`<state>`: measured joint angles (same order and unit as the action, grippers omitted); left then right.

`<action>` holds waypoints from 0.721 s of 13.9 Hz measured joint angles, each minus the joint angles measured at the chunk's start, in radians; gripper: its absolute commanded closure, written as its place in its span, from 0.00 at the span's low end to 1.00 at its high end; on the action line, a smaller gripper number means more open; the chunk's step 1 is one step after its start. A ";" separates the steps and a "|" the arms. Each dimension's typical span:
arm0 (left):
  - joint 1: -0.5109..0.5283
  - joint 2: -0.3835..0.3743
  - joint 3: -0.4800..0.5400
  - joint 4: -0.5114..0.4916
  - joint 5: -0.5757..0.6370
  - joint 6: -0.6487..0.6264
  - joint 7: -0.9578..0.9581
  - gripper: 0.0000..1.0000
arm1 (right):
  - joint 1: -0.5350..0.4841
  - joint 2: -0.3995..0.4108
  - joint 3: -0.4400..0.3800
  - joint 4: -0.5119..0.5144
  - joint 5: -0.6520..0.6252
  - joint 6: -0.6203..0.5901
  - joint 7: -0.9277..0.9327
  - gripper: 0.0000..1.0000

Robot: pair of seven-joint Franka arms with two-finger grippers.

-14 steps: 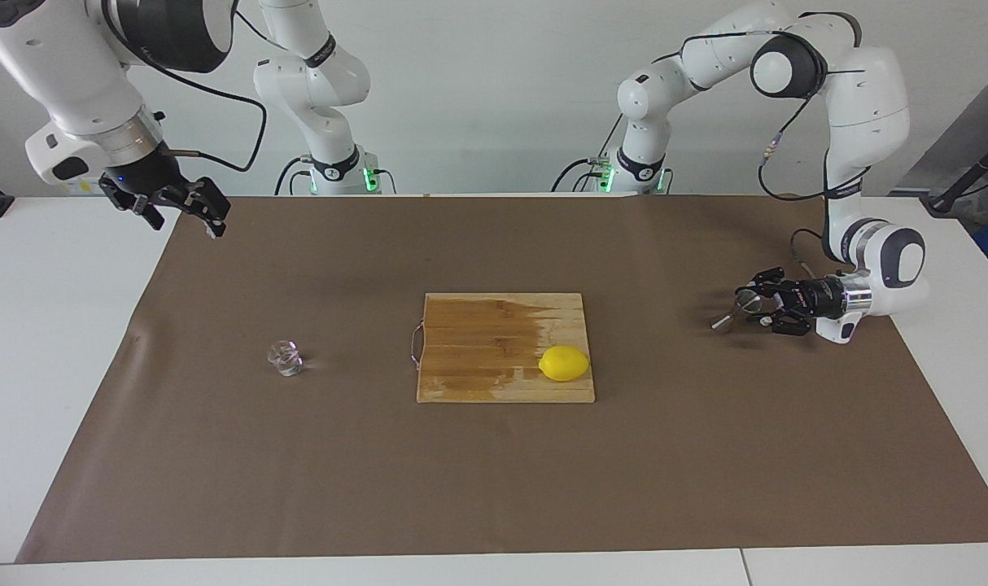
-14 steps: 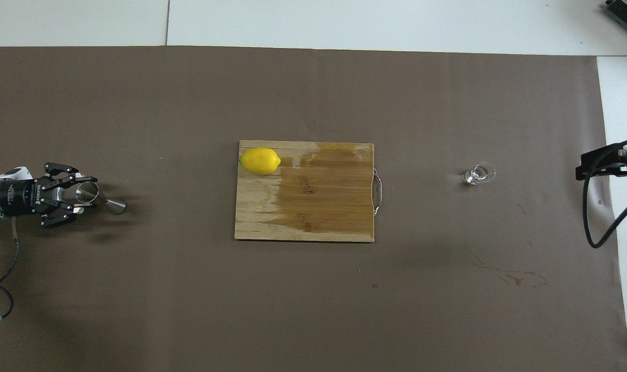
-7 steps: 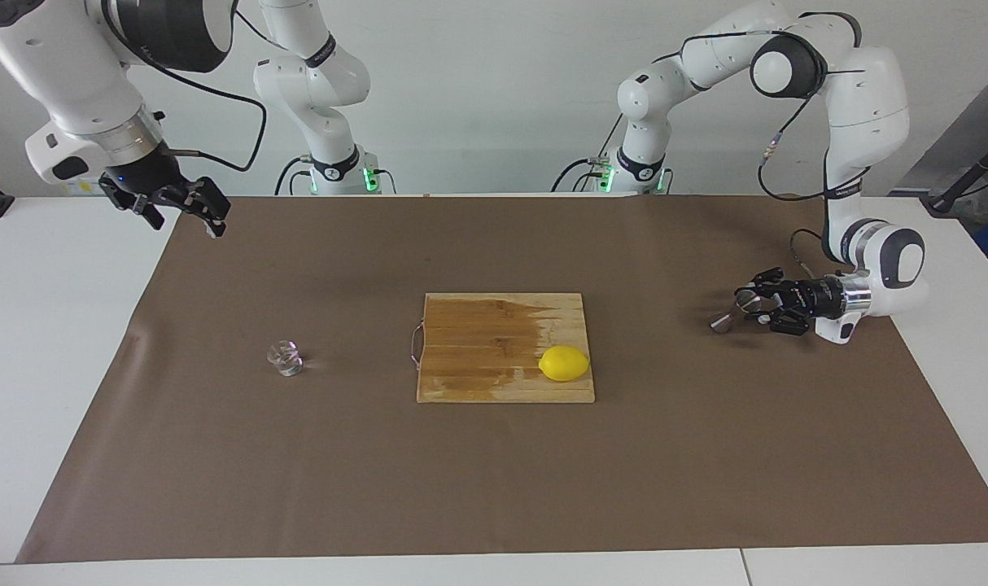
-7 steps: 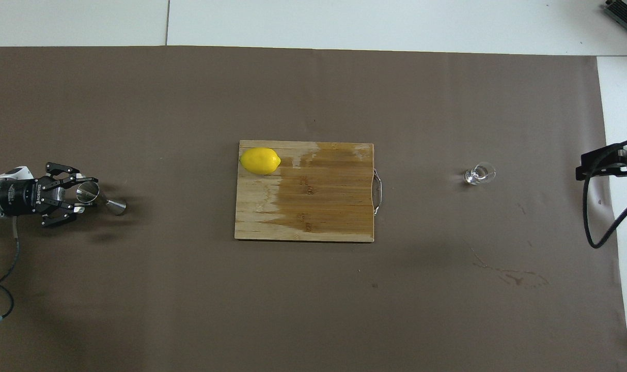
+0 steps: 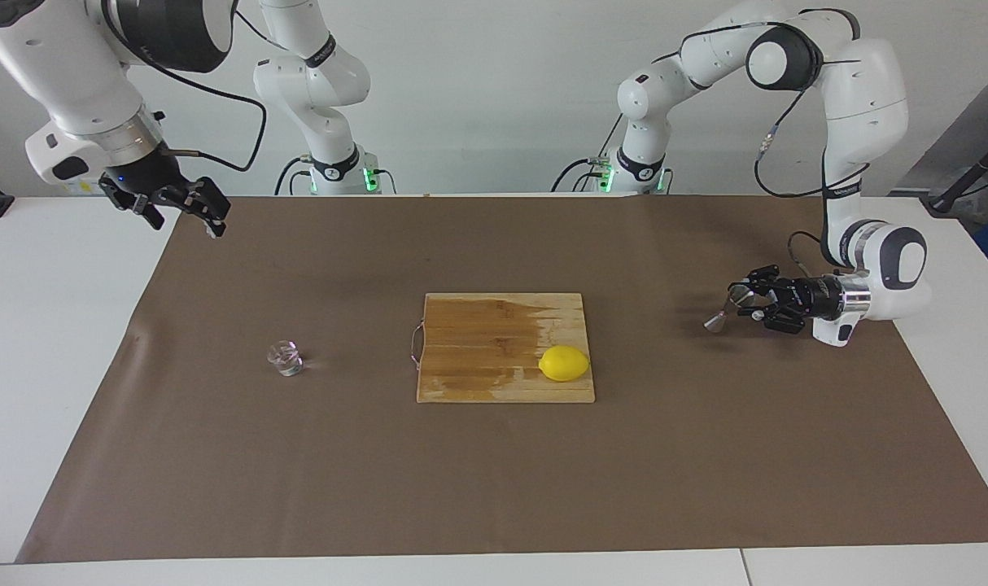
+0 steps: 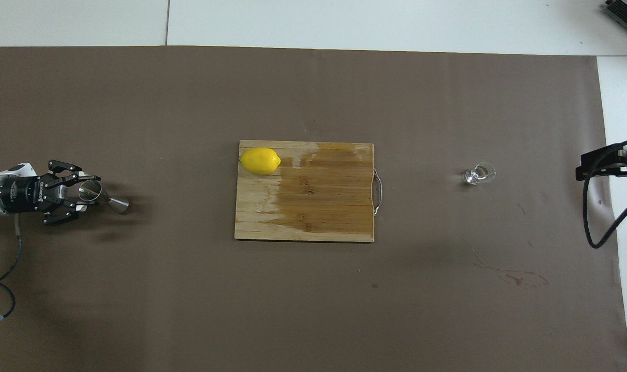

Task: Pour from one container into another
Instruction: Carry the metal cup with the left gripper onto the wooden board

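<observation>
Because the pour needs both vessels together, the left end effector is gripping the steel jigger tilted just over the desk mat, while the right end effector is waiting wide open, well apart from the glass cup.

Cut off at overhead frame's right edge: right gripper, fingers partly in view. Left arm cropped at left edge. Too small to tell: liquid level in glass cup, jigger contents.
</observation>
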<state>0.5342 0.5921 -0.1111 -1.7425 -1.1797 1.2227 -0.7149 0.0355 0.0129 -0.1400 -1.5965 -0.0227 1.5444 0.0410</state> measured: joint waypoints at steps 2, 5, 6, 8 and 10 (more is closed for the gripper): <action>-0.049 -0.043 -0.008 -0.011 -0.041 0.001 -0.014 0.57 | -0.001 0.000 0.000 0.000 0.000 0.000 -0.006 0.00; -0.157 -0.095 -0.009 -0.046 -0.110 0.028 -0.023 0.57 | -0.002 0.000 0.000 0.000 0.000 0.000 -0.009 0.00; -0.195 -0.110 -0.008 -0.062 -0.132 0.051 -0.023 0.57 | -0.002 0.000 0.000 0.000 0.000 0.000 -0.009 0.00; -0.264 -0.141 -0.007 -0.094 -0.174 0.103 -0.025 0.57 | -0.002 0.000 0.000 0.000 0.000 0.000 -0.009 0.00; -0.330 -0.174 -0.006 -0.129 -0.217 0.161 -0.031 0.57 | -0.003 0.000 0.000 0.000 0.000 0.000 -0.009 0.00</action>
<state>0.2041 0.4180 -0.1170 -1.8714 -1.3965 1.3835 -0.7460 0.0329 0.0126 -0.1405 -1.5967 -0.0227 1.5444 0.0322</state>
